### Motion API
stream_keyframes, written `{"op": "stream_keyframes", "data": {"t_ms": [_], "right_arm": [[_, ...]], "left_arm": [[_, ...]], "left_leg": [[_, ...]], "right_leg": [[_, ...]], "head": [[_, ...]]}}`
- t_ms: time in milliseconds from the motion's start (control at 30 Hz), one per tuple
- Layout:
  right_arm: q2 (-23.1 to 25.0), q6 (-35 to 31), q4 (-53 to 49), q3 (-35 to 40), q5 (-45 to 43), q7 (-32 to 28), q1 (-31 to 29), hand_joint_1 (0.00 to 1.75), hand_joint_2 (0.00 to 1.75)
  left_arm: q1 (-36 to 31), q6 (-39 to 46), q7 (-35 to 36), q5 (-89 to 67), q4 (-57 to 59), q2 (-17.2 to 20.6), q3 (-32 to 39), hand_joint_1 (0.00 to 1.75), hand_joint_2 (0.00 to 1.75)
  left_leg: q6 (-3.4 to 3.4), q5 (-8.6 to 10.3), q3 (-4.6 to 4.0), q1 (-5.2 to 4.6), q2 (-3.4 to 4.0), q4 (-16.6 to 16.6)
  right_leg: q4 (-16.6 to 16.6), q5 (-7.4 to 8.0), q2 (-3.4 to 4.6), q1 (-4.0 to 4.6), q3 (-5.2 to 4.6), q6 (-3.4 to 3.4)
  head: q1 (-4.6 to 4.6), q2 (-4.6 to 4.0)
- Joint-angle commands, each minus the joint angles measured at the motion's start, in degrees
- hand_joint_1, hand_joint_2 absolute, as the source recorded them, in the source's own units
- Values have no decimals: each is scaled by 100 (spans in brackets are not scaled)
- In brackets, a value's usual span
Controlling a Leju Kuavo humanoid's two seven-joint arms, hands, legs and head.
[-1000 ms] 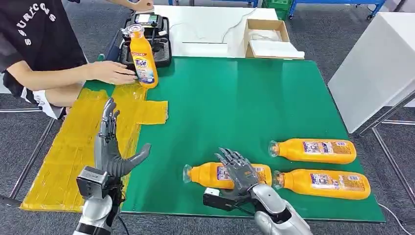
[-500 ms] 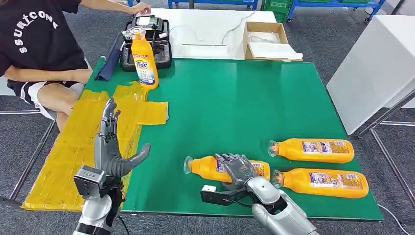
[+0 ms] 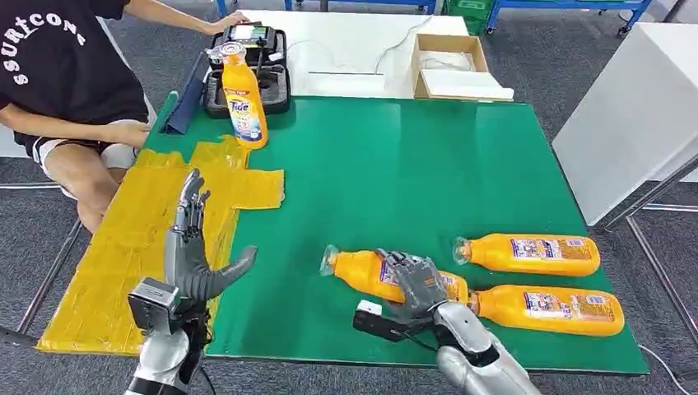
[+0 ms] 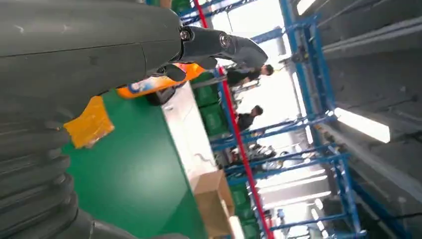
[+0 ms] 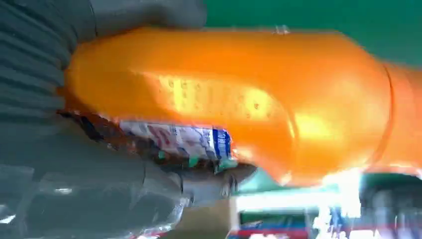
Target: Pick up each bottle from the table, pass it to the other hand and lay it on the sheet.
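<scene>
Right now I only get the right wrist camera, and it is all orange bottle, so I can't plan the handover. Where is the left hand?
Observer: The left hand is open over the yellow sheet, holding nothing.
Operator: Anything beside the bottle I'm gripping?
Observer: Yes. The gripped bottle has two more lying on its right, a farther bottle and a nearer bottle; its base is close to the nearer one's cap.
Operator: Is the sheet free?
Observer: Not quite. An upright bottle stands at its far end.
</scene>
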Motion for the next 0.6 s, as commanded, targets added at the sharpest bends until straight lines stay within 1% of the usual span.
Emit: {"op": "stream_keyframes", "data": {"t_ms": [33, 100, 200, 233, 300, 333, 367, 433, 500, 533, 600], "right_arm": [[1002, -929, -643, -1135, -572, -795, 319, 175, 175], [1050, -1043, -656, -1201, -616, -911, 327, 175, 175], [1224, -1333, -720, -1359, -990, -1350, 363, 175, 175], [1224, -1333, -720, -1359, -990, -1350, 363, 175, 175], [1332, -1397, -808, -1403, -1545, -1829, 380, 175, 175], [1332, -1397, -808, -1403, -1545, -1829, 380, 175, 175], [1411, -1216, -810, -1434, -2086, -2035, 368, 175, 175], [1443, -1147, -718, -1416, -2187, -2051, 313, 175, 175], [1463, -1078, -644, -1403, -2282, -2066, 281, 175, 175], [1520, -871, -503, -1371, -2566, -2158, 218, 175, 175], [1615, -664, -258, -1268, -2828, -2281, 138, 175, 175]], "left_arm": [[-16, -437, 172, 35, 114, 263, -497, 0, 175], [-32, -527, 226, 47, 140, 295, -568, 0, 175], [-90, -877, 359, 240, 268, 354, -690, 0, 175], [-90, -877, 359, 240, 268, 354, -690, 0, 175], [-184, -1277, 514, 485, 432, 439, -787, 0, 175], [-184, -1277, 514, 485, 432, 439, -787, 0, 175], [-285, -1750, 663, 798, 602, 513, -889, 0, 175], [-337, -1847, 678, 871, 721, 524, -913, 0, 175], [-376, -1938, 706, 936, 795, 532, -933, 0, 175], [-462, -2187, 775, 1181, 901, 541, -953, 0, 175], [-591, -2189, 783, 1226, 990, 528, -976, 0, 175]], "left_leg": [[-6, 0, -10, -2, 8, -3], [-7, -2, -12, -1, 3, -3], [-5, 0, -10, 0, -2, -5], [-4, 0, -13, 1, 0, -4], [-4, -2, -15, 1, 5, -5], [-4, 1, -22, 1, 3, -6], [-6, -1, -15, 0, 5, -8], [-5, 2, -23, 2, -3, -6], [-5, 2, -25, 2, 0, -7], [-7, 3, -20, 2, 1, -10], [-5, 2, -25, 2, 1, -7]], "right_leg": [[3, 0, 14, -2, -18, -2], [3, -4, 13, 0, -20, -2], [0, -6, 7, 0, -16, 0], [1, -5, 8, 1, -20, 0], [1, -5, 16, -1, -22, 0], [2, -3, 11, -1, -31, -1], [1, -5, 18, -3, -26, -1], [1, -4, 4, -1, -31, -2], [-1, -3, 8, -1, -33, -2], [-3, -2, 14, -1, -27, -1], [-1, -2, 10, 0, -33, -2]], "head": [[0, 0], [0, 0], [2, 0], [0, 0], [2, 0], [0, 0], [-2, 0], [2, 0], [0, 0], [2, 0], [2, 0]]}}
